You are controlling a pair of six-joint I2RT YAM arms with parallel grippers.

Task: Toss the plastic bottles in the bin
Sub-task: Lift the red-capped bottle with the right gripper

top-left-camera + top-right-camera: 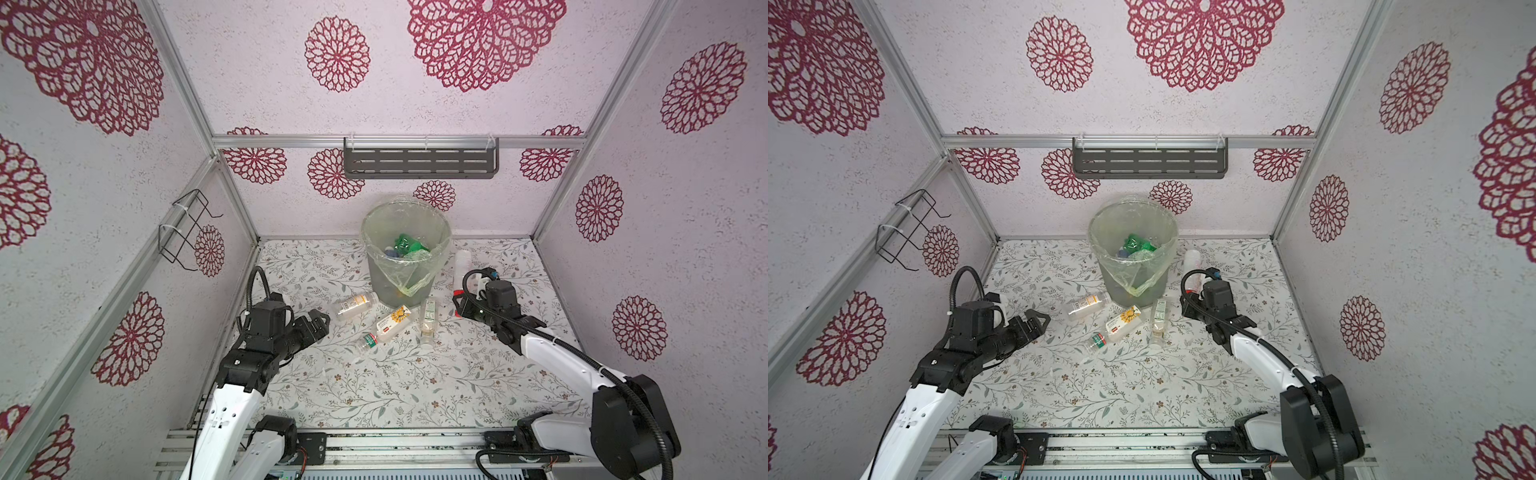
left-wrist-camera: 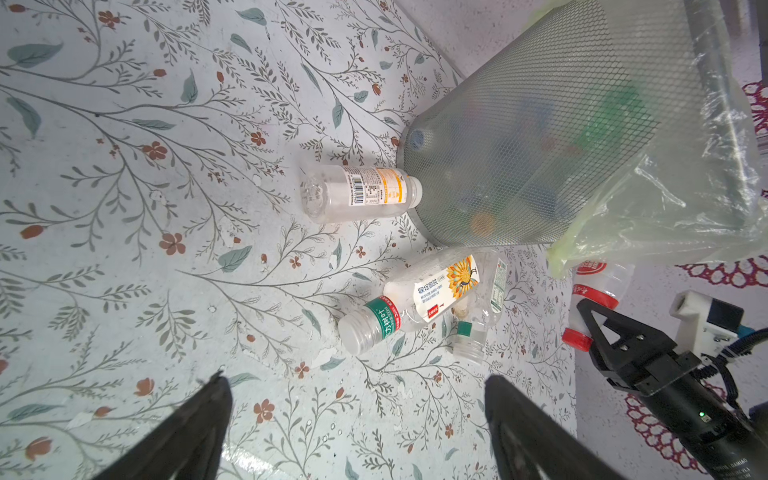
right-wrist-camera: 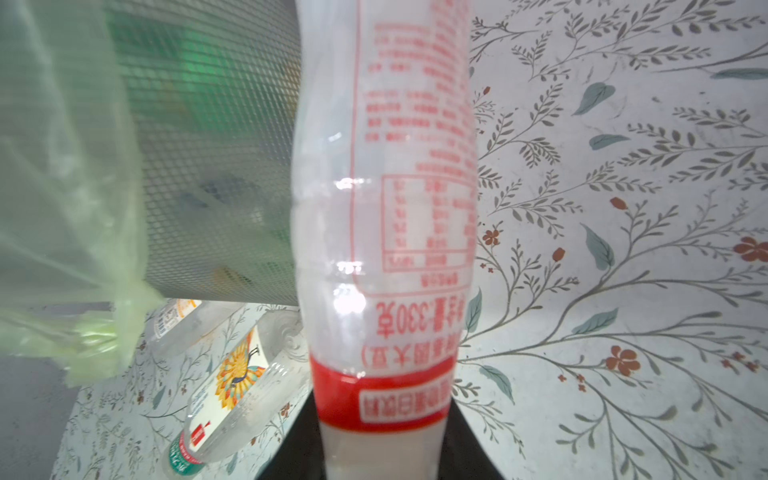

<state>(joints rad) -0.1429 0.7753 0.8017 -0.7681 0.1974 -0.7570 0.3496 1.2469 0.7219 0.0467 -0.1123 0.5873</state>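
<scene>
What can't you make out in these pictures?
- Bin contents: both top views, its wall and bag hide most beneath the green bottle.
- Red-label bottle cap: right wrist view, cut off by the picture's edge.
- Its print: right wrist view, blurred.
- Sunflower bottle label text: top views, too small.

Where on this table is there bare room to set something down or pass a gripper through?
Bare: the near half of the table, and the back corner between the bin and the left wall. Crowded: three lying bottles just in front of the bin, and the bin's right side, where the right gripper grips a red-label bottle.
</scene>
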